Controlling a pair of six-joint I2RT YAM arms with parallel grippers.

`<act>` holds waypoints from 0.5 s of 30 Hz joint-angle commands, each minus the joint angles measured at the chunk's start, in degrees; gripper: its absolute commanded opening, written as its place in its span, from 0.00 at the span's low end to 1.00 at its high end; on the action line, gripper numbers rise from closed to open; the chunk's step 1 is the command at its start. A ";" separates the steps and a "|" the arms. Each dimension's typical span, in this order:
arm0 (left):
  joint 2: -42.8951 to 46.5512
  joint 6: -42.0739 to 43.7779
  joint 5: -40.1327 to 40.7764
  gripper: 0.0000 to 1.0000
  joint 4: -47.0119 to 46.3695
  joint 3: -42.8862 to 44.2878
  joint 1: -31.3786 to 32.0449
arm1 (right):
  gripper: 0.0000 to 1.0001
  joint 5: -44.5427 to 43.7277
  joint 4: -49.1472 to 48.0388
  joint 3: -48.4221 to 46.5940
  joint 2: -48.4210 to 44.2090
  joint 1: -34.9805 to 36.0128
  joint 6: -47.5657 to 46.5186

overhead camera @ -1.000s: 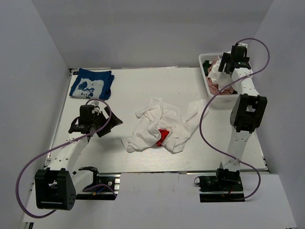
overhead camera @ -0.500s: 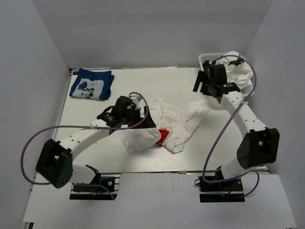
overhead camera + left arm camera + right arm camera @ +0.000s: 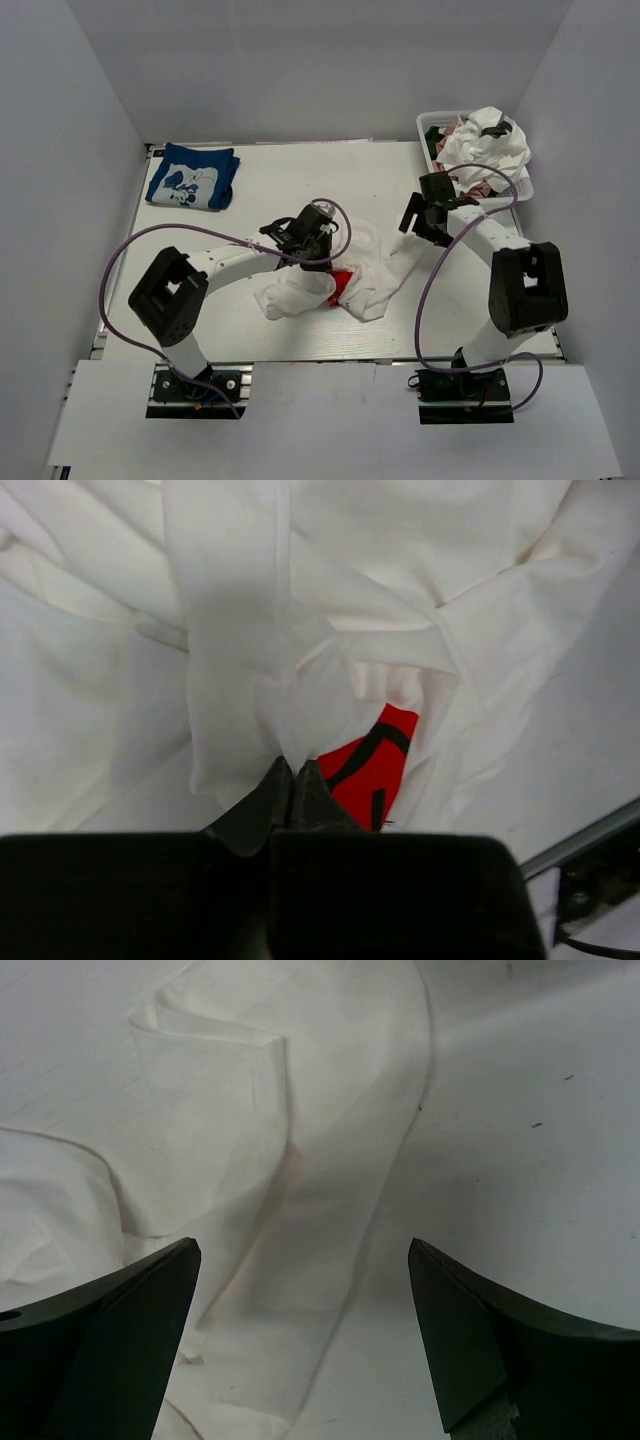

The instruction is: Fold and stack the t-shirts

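Note:
A large white t-shirt (image 3: 365, 250) with a red logo print (image 3: 342, 283) lies crumpled at the table's middle. My left gripper (image 3: 312, 232) rests on its upper left part. In the left wrist view that gripper (image 3: 290, 772) is shut, pinching a fold of the white t-shirt (image 3: 240, 680) just beside the red logo (image 3: 372, 765). My right gripper (image 3: 413, 220) hovers over the shirt's right edge. Its jaws (image 3: 300, 1250) stand wide open above flat white cloth (image 3: 230, 1140), holding nothing. A folded blue t-shirt (image 3: 190, 178) with a white graphic sits at the back left.
A white mesh basket (image 3: 432, 122) stands at the back right, heaped with a white garment (image 3: 490, 140) and some pink cloth (image 3: 478, 187). Purple cables loop off both arms. White walls close in the table on three sides.
The left gripper reached right onto the white t-shirt and shut on a fold. The right arm swung from the basket down to the shirt's right edge, still open.

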State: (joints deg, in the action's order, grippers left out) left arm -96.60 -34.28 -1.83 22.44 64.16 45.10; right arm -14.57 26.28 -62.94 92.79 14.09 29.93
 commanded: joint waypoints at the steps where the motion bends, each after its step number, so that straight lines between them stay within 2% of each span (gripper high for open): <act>1: 1.75 -0.87 7.09 0.00 4.53 2.55 0.43 | 0.90 0.59 -3.87 0.10 3.08 -0.29 5.12; 4: 5.18 -0.87 10.61 0.00 4.55 0.18 0.43 | 0.90 0.59 -5.63 -0.08 5.19 -0.20 7.93; 9: 17.11 -1.40 14.91 0.00 4.55 -6.31 0.43 | 0.90 -2.03 -5.54 -0.43 8.63 -0.29 9.71; 11: 20.29 -1.40 15.70 0.00 5.16 -7.90 0.43 | 0.86 -2.83 -5.28 1.22 9.42 -0.20 10.49; 12: 21.79 -2.01 16.49 0.00 5.77 -9.22 0.43 | 0.82 -3.36 -6.06 1.67 9.42 -0.03 10.67; 13: 24.41 -2.02 16.50 0.00 5.78 -9.93 0.43 | 0.63 -3.27 -6.33 3.16 9.51 -0.11 10.85; 15: 26.80 -2.02 16.50 0.00 5.78 -10.98 0.43 | 0.40 -0.57 -9.91 5.53 8.38 -0.03 10.41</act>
State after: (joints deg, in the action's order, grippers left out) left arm -74.04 -35.64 11.81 27.11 54.65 45.41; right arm -16.49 20.16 -61.01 101.65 14.00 38.28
